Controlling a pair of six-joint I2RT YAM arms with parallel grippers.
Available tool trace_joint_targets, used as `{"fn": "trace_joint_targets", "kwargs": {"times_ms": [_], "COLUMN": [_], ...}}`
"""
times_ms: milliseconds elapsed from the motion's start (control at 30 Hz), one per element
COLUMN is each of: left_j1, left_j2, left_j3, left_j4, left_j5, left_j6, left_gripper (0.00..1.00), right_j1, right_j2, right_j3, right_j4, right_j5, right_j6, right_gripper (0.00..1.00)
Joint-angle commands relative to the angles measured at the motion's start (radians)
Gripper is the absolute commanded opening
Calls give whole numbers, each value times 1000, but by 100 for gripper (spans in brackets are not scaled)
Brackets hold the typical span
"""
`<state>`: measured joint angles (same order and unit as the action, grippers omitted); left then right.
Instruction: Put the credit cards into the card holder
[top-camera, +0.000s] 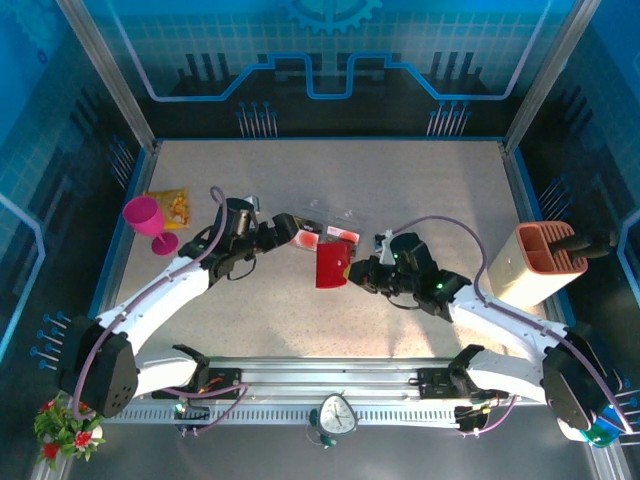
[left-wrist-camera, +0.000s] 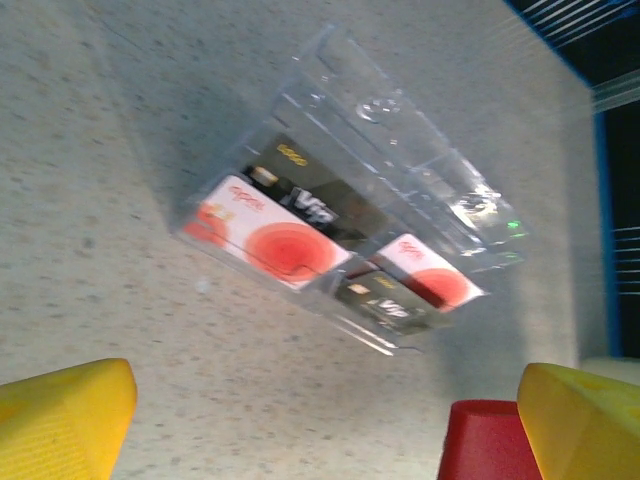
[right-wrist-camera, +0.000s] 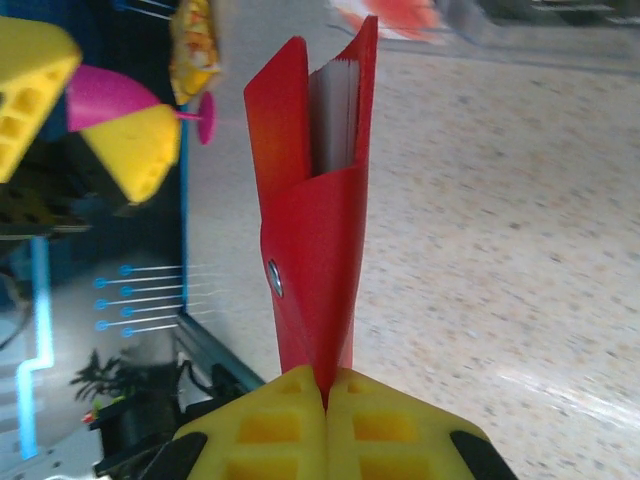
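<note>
- Step in hand: bringing the wallet and the left pincer together. The left pincer (left-wrist-camera: 320, 430) hangs wide open just above the clear sleeves (left-wrist-camera: 400, 130) on the bench (left-wrist-camera: 100, 150), gripping nothing.
- The right pincer (right-wrist-camera: 325, 385) is clamped on one edge of the red wallet (right-wrist-camera: 315, 230), holding it upright near the sleeves, mouth agape and pale lining showing.
- Next, I judge: close the left pincer on the wallet's edge while the right one holds it.
- Count: seemingly four cards (left-wrist-camera: 270, 235) inside the sleeves, though glare blurs them; one wallet; two pincers.
</note>
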<state>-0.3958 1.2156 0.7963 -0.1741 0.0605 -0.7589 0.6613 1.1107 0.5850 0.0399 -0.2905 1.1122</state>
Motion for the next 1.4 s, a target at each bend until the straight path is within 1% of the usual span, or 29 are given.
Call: {"fn": "trace_joint_targets", "kwargs": {"times_ms": [0,133,267,367,833,1033,1133,1200,1300,1367], "left_j1": [-6,-6,-5,-6,-7,-12,-14,-14,-15,-15], "left_j2": [-16,-22,-36,-42,-4,-1,-1,0,1,5], "left_j3": [-34,-59,-97,-126,-170,-183,-196,-201,-204,-206], "left_j4": [123,216,303,346,487,509,523,531,546,562], "left_j5": [130,185,208,217,258,269,269,271,271,272], "left_j6": [-129,-192,-235,-253,-312,-324,-328,-331,-332,-330], "left_gripper": [97,91,86,80,62,57,52,47,34,20], "right_j1": [8,6,6,7,22,31,37,40,43,45], "right_j2": [26,82,141,166,219,251,264,269,282,289], "right_j3": [58,78,81,82,85,90,90,90,87,84], "right_j4": [80,186,317,379,452,493,503,509,511,514], "right_j5": [-55,-82,-107,-116,-114,-116,-116,-116,-115,-118], "right_j6": [-15,38,99,130,170,187,192,195,197,198], "right_gripper": [0,0,0,0,0,0,0,0,0,0]}}
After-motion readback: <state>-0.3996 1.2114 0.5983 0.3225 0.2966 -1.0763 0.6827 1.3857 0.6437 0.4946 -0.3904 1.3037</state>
